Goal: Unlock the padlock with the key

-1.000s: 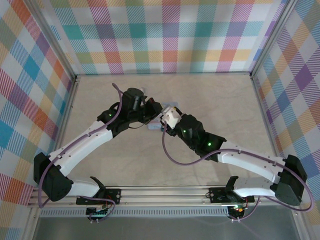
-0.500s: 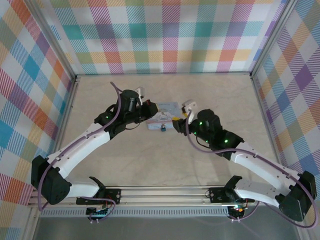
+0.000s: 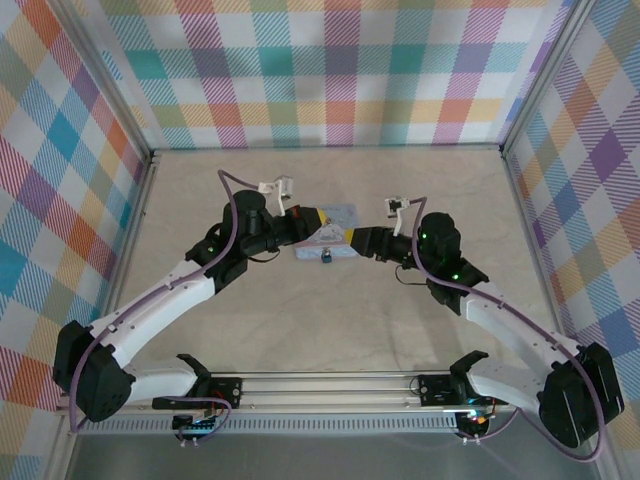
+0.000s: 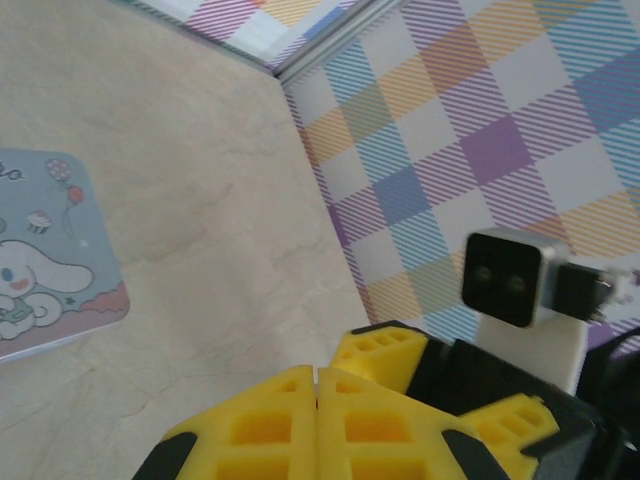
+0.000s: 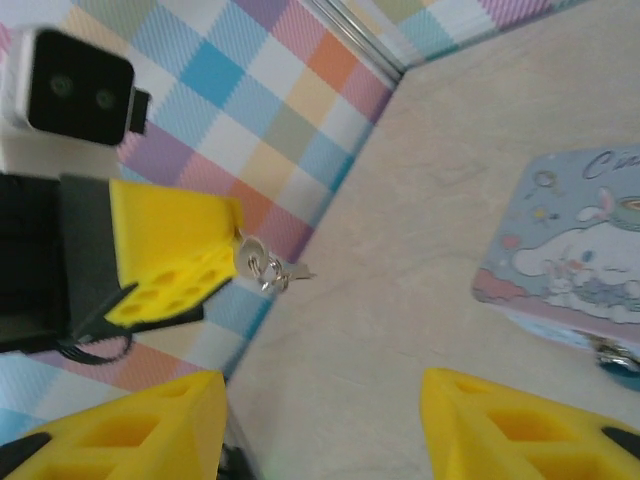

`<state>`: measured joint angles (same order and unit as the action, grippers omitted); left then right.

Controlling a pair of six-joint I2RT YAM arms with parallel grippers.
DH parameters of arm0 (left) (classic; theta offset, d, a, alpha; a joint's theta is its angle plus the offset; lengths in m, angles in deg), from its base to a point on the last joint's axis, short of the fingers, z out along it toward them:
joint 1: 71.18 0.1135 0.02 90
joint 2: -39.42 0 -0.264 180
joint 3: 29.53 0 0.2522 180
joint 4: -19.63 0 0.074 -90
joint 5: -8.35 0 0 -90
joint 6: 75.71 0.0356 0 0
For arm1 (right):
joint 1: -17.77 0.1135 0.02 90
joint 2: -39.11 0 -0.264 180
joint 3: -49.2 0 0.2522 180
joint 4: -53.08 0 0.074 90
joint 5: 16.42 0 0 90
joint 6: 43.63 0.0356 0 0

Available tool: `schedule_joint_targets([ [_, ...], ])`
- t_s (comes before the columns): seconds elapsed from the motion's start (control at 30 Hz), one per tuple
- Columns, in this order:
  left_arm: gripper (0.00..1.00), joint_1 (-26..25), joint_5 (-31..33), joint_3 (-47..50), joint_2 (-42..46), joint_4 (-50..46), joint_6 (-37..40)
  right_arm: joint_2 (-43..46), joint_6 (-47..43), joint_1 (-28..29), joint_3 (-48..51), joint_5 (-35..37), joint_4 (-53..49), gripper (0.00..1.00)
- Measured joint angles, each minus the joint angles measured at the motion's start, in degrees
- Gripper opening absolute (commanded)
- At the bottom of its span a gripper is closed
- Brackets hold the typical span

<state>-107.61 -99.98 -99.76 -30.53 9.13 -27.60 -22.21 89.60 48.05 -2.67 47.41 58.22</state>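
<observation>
Beige marbled tabletop, plaid walls: your left gripper [image 4: 315, 390] pinches the small silvery key [image 5: 268, 266] over the pale-blue cartoon tin [image 5: 570, 250]. Your right gripper [image 5: 320, 390] gapes wide beside the tin. The tiny blue padlock [image 3: 327, 257] lies against the tin's near edge, not yet unlocked.

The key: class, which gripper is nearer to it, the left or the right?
Left. The left gripper is shut on the key, which pokes out at its fingertips. The right gripper is open, facing the key across a gap, not touching it.
</observation>
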Motion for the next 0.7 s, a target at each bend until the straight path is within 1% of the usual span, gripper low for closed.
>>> schedule_joint_targets([
  [0.13,0.0,0.0,-2.19,1.66,0.76,4.52,-1.4,-1.4,6.29,-0.33,1.49,-2.36,9.29,0.53],
  [0.3,0.0,-0.17,-4.42,2.29,0.87,8.55,-2.97,-2.6,10.99,-0.33,2.89,-3.08,18.32,0.54],
  [0.47,0.0,-1.01,-5.75,2.4,0.98,10.95,-3.76,-2.93,13.35,-0.33,2.89,-3.26,23.12,0.5],
  [0.63,0.0,-1.66,-6.36,2.73,1.05,12.83,-4.0,-3.04,14.69,-0.33,2.89,-3.3,25.7,0.44],
  [0.7,0.0,-1.79,-6.54,2.75,1.05,13.38,-4.17,-3.43,15.32,-0.33,2.89,-3.52,26.8,0.43],
])
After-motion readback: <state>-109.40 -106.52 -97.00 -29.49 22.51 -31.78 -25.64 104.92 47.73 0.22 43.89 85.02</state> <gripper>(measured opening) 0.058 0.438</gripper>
